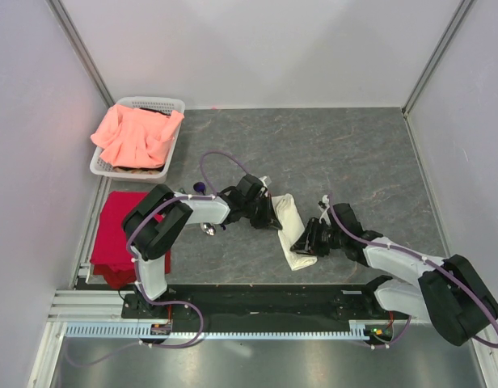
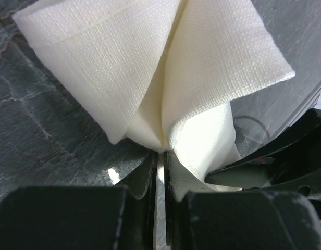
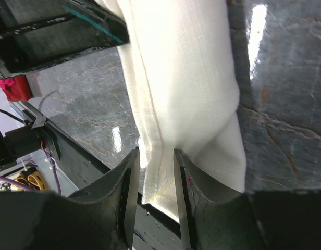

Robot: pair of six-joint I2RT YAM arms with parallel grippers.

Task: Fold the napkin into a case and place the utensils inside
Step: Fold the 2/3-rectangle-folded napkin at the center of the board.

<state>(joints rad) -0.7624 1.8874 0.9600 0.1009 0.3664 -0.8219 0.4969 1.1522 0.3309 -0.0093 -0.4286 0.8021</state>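
**Top view.** The napkin (image 1: 293, 230) lies on the grey marbled bench (image 1: 362, 153) as a narrow cream strip. Its near end is not covered by the arms. The left gripper (image 1: 267, 212) sits at its far end and the right gripper (image 1: 312, 241) at its near end. From up here neither pair of jaws can be read. The utensils (image 1: 207, 229) are hard to make out: only a shiny metal piece and a dark purple round head show left of the napkin, tucked under the left arm. Well to the left of the napkin and further back, a white slotted basket (image 1: 156, 103) holds a crumpled salmon-pink cloth (image 1: 136, 133). A red cloth (image 1: 116, 226) lies left of the napkin, partly hidden by the arm's elbow.

**Left wrist view.** This view gives what the top view hides. The black jaws are closed to a sliver on the napkin (image 2: 150, 78), pinching a gathered point of it. From the pinch the cloth fans away in soft pleated flaps. Its plain weave shows clearly, and a hem line runs along one edge. The lowest fold slips out of sight behind one finger.

**Right wrist view.** The napkin (image 3: 186, 78) runs down as a long smooth band over the glossy bench. Its end lies between jaws that stand parted, and more cloth spreads behind one finger. I cannot tell whether they squeeze it.
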